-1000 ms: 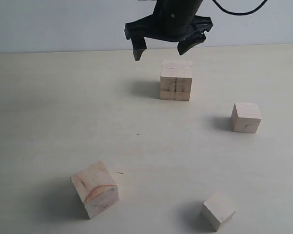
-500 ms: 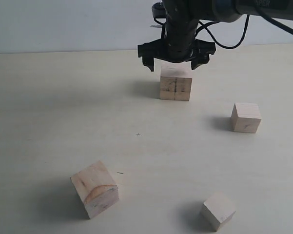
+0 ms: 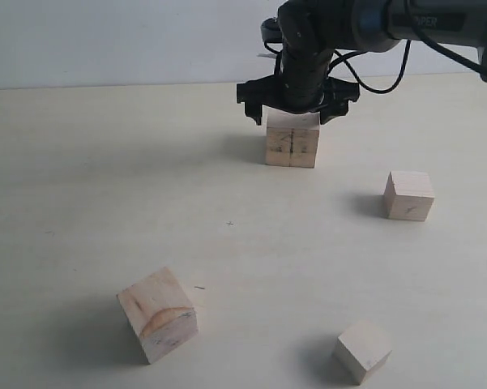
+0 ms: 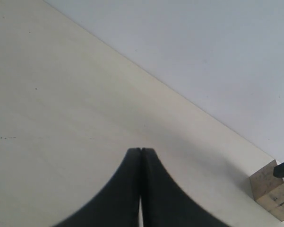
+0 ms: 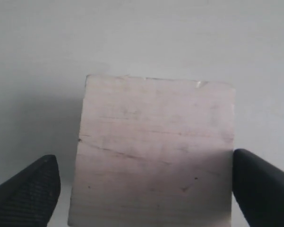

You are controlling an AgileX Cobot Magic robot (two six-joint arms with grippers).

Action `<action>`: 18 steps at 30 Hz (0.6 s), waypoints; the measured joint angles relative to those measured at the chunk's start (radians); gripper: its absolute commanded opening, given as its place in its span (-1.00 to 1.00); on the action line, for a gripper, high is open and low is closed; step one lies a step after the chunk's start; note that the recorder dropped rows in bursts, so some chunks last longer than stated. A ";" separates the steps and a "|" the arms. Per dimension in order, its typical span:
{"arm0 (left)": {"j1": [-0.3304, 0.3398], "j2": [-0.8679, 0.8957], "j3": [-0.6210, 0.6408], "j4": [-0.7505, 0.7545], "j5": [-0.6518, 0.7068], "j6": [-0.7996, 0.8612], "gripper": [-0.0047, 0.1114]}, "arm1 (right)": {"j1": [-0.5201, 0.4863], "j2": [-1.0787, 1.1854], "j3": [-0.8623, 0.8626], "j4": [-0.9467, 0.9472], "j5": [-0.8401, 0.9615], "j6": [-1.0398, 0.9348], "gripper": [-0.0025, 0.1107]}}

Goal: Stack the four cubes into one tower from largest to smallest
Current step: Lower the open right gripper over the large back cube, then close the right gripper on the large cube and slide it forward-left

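The biggest cube (image 3: 292, 139), the one with the dark seam line down its face, sits upright toward the back of the worktop (image 3: 227, 219), not far from the pale wall (image 3: 105, 40). Nothing is stacked on it. The right end effector (image 3: 293, 113) hangs right over its top with the fingers (image 5: 26, 189) spread wide, one on each side of the cube. From the wrist cam there's a sliver of gap on one side. The other finger sits right at the cube's edge, and I honestly can't tell if it's touching.

The other three cubes are scattered, all well apart from each other. The cube with the reddish grain arcs (image 3: 157, 314) is at the front left, turned at an angle. A third cube (image 3: 408, 195) stands alone off to the right, and a fourth cube (image 3: 361, 349) is at the front right, also rotated.

The left end effector (image 4: 141, 152) is off to the side, fingers pressed together with nothing between them, hovering over bare worktop.
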 measured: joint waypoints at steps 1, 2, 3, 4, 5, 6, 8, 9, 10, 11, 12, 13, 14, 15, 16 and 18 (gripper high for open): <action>0.000 0.000 0.000 0.000 0.000 0.000 -0.92 | 0.000 0.000 0.000 -0.002 0.002 0.000 0.51; 0.000 0.000 0.000 0.000 0.000 0.000 -0.92 | 0.000 0.000 0.000 -0.004 0.012 0.000 0.45; 0.000 0.000 0.000 0.000 0.000 0.000 -0.92 | 0.000 0.000 0.000 -0.004 0.023 0.000 0.37; 0.000 0.000 0.000 0.000 0.000 0.000 -0.92 | 0.000 0.000 0.000 -0.004 0.032 0.002 0.28; 0.000 0.000 0.000 0.000 0.000 0.000 -0.92 | 0.000 0.000 0.000 -0.004 0.039 0.002 0.19; 0.000 0.000 0.000 0.000 0.000 0.000 -0.92 | 0.000 0.000 0.000 -0.004 0.043 0.002 0.11; 0.000 0.000 0.000 0.000 0.000 0.000 -0.92 | 0.000 0.000 0.000 -0.001 0.052 0.002 -0.01; 0.000 0.000 0.000 0.000 0.001 0.000 -0.92 | 0.000 0.000 -0.003 0.003 0.057 0.002 -0.05; 0.000 0.000 0.000 0.000 0.002 0.000 -0.92 | 0.000 0.000 -0.003 0.011 0.059 0.002 -0.06; 0.000 0.000 0.000 0.000 0.002 0.000 -0.92 | 0.000 0.000 -0.003 0.019 0.059 0.002 -0.06; 0.000 0.000 0.000 0.000 0.002 0.000 -0.92 | 0.000 -0.002 -0.003 0.031 0.064 0.000 -0.06; 0.000 0.000 0.000 0.000 0.002 0.000 -0.92 | 0.000 -0.005 -0.003 0.048 0.071 -0.004 -0.06; 0.000 0.000 0.000 0.000 0.002 0.000 -0.92 | -0.002 -0.009 -0.003 0.075 0.079 -0.013 -0.06; 0.000 0.000 0.000 0.000 0.002 0.000 -0.92 | -0.002 -0.012 -0.004 0.106 0.088 -0.024 -0.06; 0.000 0.000 0.000 0.000 0.002 0.000 -0.92 | -0.004 -0.017 -0.006 0.140 0.103 -0.042 -0.06; 0.000 0.000 0.000 0.000 0.002 0.000 -0.92 | -0.004 -0.022 -0.010 0.207 0.134 -0.080 -0.06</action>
